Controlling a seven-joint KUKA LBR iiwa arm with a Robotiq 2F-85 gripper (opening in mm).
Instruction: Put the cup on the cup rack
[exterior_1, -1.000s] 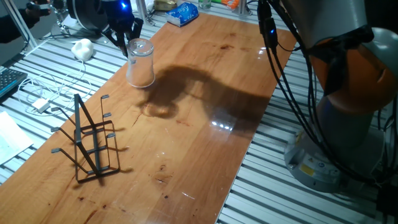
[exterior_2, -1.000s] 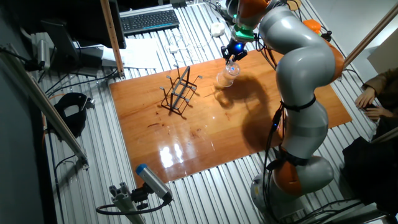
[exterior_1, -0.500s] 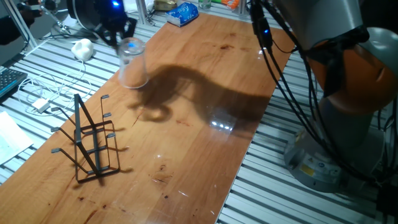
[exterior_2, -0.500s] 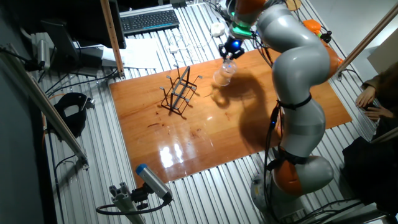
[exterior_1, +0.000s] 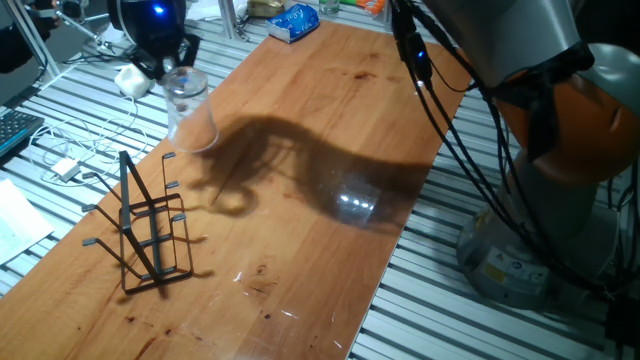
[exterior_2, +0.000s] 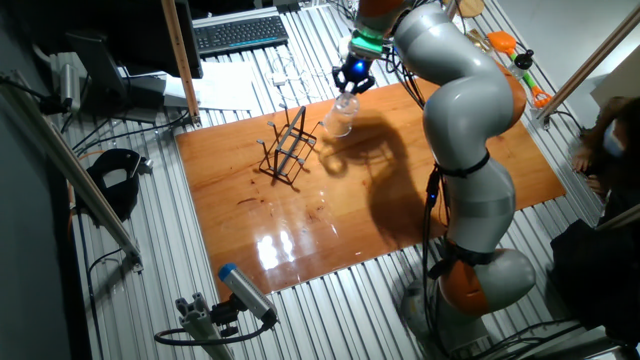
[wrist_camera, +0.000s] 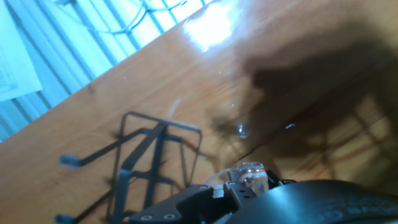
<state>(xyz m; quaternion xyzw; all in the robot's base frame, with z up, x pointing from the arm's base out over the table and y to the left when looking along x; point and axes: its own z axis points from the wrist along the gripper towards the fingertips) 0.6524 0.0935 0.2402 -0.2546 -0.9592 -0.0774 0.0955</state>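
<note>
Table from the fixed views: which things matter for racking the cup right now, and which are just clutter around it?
Part of the job:
- cup, held in the gripper, lifted off the table
- cup rack, standing on the table

Just lying about:
- blue packet at the far end of the table
- white lump beside the table
- keyboard
- white cables
</note>
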